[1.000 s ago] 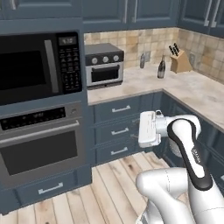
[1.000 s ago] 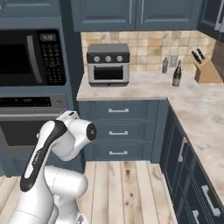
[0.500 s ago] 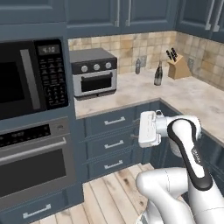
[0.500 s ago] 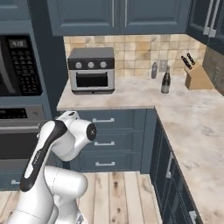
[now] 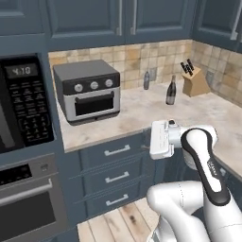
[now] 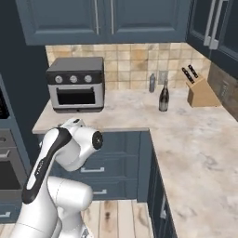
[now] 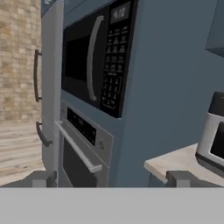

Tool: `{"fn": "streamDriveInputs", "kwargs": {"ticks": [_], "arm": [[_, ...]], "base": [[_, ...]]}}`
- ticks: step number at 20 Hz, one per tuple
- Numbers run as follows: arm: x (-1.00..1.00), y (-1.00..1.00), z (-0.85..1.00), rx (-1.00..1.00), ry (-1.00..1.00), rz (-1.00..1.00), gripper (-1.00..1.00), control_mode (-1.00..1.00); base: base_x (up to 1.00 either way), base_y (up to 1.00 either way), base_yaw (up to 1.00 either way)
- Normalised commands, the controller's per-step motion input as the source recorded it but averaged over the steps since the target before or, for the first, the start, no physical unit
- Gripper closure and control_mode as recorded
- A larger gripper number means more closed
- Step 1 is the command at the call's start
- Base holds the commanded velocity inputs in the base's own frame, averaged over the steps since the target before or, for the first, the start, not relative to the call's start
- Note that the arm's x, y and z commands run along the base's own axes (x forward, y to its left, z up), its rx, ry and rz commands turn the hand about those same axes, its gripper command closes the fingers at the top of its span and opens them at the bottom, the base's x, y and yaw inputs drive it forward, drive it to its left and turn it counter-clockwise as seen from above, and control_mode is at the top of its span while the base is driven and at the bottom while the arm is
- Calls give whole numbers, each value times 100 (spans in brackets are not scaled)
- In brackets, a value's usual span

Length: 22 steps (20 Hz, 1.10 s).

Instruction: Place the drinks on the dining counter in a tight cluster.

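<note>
Soft, even light washes the whole kitchen, flat and rendered, no hard glare anywhere. The marble countertop (image 5: 142,111) reads bright and pale, while the wall cabinets (image 6: 102,18) above sit dim and murky. A gentle shadow pools beneath the toaster oven (image 5: 87,90), and a faint one trails the wine bottle (image 6: 163,96). The white arm (image 5: 203,156) shows smooth shading along its curves. Everything looks slightly soft, edges fuzzy. In the hand view the microwave (image 7: 94,57) is coarse and blurred, keypad markings illegible, and its lines lean with perspective.
</note>
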Motion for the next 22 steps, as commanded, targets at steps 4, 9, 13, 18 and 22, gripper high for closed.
{"fn": "streamDriveInputs", "kwargs": {"ticks": [4, 9, 13, 18, 22], "arm": [[0, 0, 0, 0, 0, 0, -100, 100], [0, 0, 0, 0, 0, 0, -100, 100], [0, 0, 0, 0, 0, 0, -100, 100], [0, 0, 0, 0, 0, 0, -100, 100], [0, 0, 0, 0, 0, 0, -100, 100]], "base": [[78, -35, 0], [69, -31, 0], [60, -28, 1], [52, -22, 0], [58, -26, 0]]}}
